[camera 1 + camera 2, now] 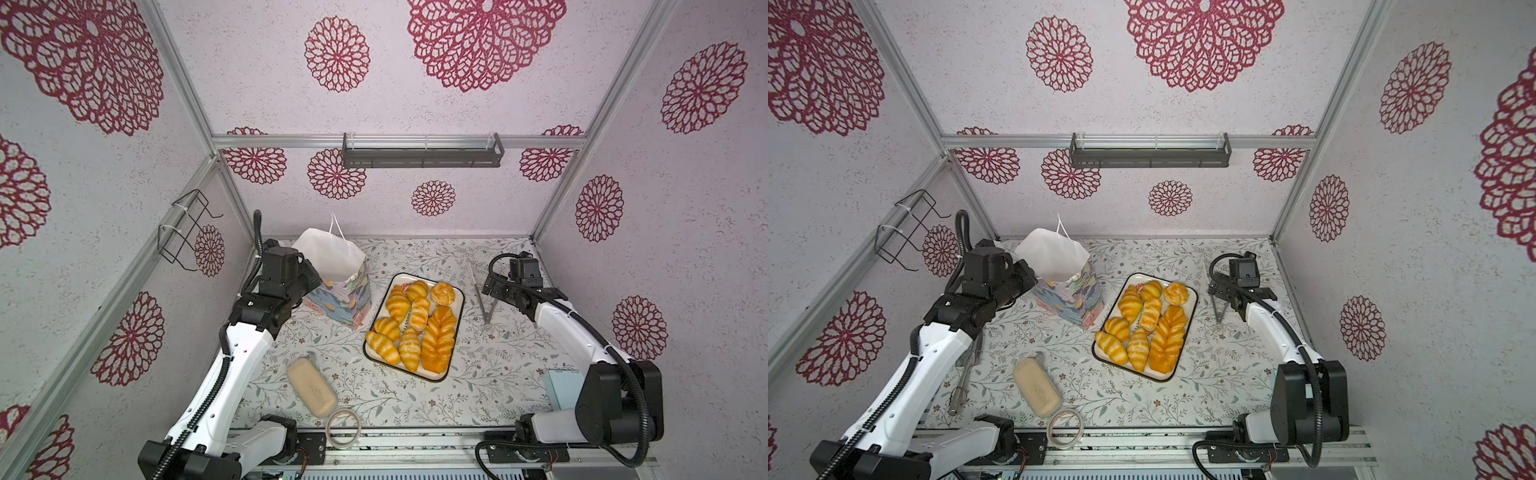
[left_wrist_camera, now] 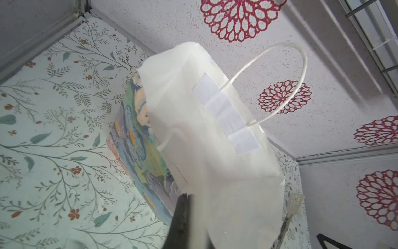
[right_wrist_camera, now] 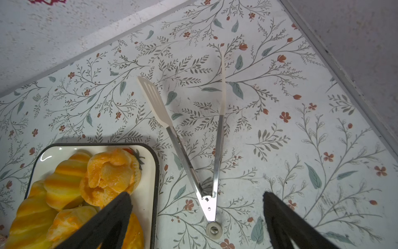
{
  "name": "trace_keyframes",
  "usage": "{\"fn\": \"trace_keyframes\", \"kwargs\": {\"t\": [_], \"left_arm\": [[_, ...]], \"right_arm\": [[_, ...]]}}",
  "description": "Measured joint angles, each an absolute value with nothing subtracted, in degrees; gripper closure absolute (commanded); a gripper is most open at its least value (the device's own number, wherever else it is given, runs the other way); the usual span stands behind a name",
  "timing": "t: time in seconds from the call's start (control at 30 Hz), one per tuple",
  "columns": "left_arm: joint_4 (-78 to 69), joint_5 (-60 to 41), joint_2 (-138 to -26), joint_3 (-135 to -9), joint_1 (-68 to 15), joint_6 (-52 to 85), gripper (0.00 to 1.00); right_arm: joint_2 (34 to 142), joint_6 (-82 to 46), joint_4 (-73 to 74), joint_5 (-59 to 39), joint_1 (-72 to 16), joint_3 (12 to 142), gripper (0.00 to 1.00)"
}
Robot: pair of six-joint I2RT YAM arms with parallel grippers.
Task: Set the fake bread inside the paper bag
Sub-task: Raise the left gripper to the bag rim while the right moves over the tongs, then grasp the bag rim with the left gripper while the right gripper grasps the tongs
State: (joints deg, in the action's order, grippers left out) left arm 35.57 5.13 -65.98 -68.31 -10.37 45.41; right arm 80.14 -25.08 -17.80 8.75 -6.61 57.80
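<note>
Glossy golden-orange plastic is what the fake bread (image 1: 415, 324) seems to be made of. There are several striped croissants (image 1: 397, 303), one round bun (image 1: 442, 293) and one long braided loaf (image 1: 438, 336). All of them lie packed close together on a white tray (image 1: 458, 300) with a dark rim, near the middle of the bench (image 1: 498, 365). No piece shows in the paper bag (image 1: 332, 266), though its bottom is hidden.

The bag stands upright toward the back left corner of the bench, just beside the tray's back left corner, with its white inside open to the top.

The left gripper (image 2: 187, 197) is at the bag's left wall with its jaws closed together. In the left wrist view only one dark finger is clear, so it probably pinches the paper near the rim.

The right gripper (image 3: 196, 195) has its jaws spread wide and holds nothing. It hovers over the kitchen tongs (image 3: 210, 204), which lie flat just beside the tray's right edge. Their hinge points to the front edge of the bench and their spread tips to the back.

From this gripper the bread lies to its left, across the tray's right long edge. The tray's long axis, like the loaf's, runs from back to front with a small tilt. I judge that the right arm is the nearer and the free one for the bread.
</note>
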Motion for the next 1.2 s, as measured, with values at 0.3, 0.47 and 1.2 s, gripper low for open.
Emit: {"fn": "trace_keyframes", "kwargs": {"t": [0.3, 0.47, 1.2], "left_arm": [[35.2, -2.4, -68.9, -69.7, -6.9, 42.3, 1.0], [35.2, -4.5, -69.8, -69.7, -6.9, 40.6, 1.0], [38.0, -7.6, -71.3, -72.4, -6.1, 33.3, 1.0]], "right_arm": [[81.9, -25.1, -19.9, 8.5, -6.6, 58.4, 0.01], [88.5, -24.8, -20.9, 6.8, -6.3, 60.6, 0.01], [107.9, -17.8, -21.8, 6.8, -6.2, 71.1, 0.01]]}}
